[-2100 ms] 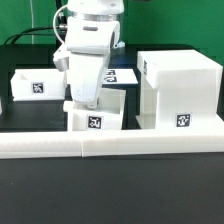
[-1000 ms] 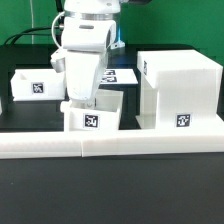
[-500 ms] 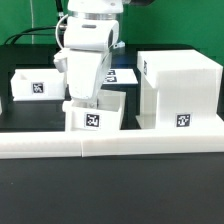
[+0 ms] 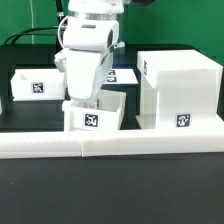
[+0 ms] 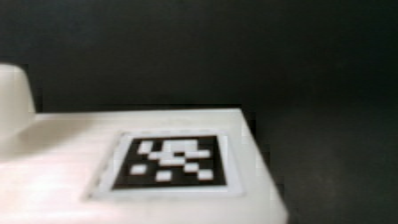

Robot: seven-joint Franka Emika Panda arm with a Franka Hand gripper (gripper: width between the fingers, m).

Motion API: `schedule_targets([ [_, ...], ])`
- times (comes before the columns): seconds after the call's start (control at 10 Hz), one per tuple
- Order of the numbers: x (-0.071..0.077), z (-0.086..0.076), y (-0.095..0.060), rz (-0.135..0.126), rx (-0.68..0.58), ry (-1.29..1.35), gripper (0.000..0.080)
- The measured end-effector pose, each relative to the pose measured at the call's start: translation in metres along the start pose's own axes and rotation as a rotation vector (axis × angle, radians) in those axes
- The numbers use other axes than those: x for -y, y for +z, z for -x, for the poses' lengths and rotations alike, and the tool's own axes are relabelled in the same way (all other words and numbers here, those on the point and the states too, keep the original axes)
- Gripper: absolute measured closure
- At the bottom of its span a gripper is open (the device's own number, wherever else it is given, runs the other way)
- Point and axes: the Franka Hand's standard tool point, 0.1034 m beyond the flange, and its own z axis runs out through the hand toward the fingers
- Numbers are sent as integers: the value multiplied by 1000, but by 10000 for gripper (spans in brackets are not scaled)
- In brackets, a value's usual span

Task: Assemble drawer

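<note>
The large white cube-like drawer housing [image 4: 180,85] stands at the exterior view's right, with a tag on its front. A small open-top white tray [image 4: 110,101] sits just to its left, and its front tag is slightly tilted. My gripper [image 4: 80,103] reaches down from above into this tray. It seems closed, though its fingertips are hidden. The wrist view shows a white tray face with a black-and-white tag [image 5: 169,160] very close and blurred, and no fingers. A second tray [image 4: 30,85] stands at the back left.
A long low white bar [image 4: 110,146] runs across the middle of the table, right before the tray and the housing. The marker board [image 4: 126,75] lies flat behind the arm. A white rounded shape [image 5: 11,100] shows at the wrist view's edge.
The gripper has shifted slightly, and the small tray under it has moved a little to the exterior view's left and tilted. The housing and the second tray have not moved.
</note>
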Motion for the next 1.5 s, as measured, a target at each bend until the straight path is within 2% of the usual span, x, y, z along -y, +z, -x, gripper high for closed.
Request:
schedule_targets([
  [0.2, 1, 0, 0, -8, 4, -30, 757],
  [0.3, 4, 0, 1, -26, 13, -68, 757],
  [0.5, 3, -1, 2, -2, 6, -57, 757],
  [0.9, 4, 0, 2, -6, 7, -55, 757],
  [1.1, 0, -5, 1, -35, 20, -99, 757],
  [1.5, 1, -3, 2, -34, 19, -95, 757],
])
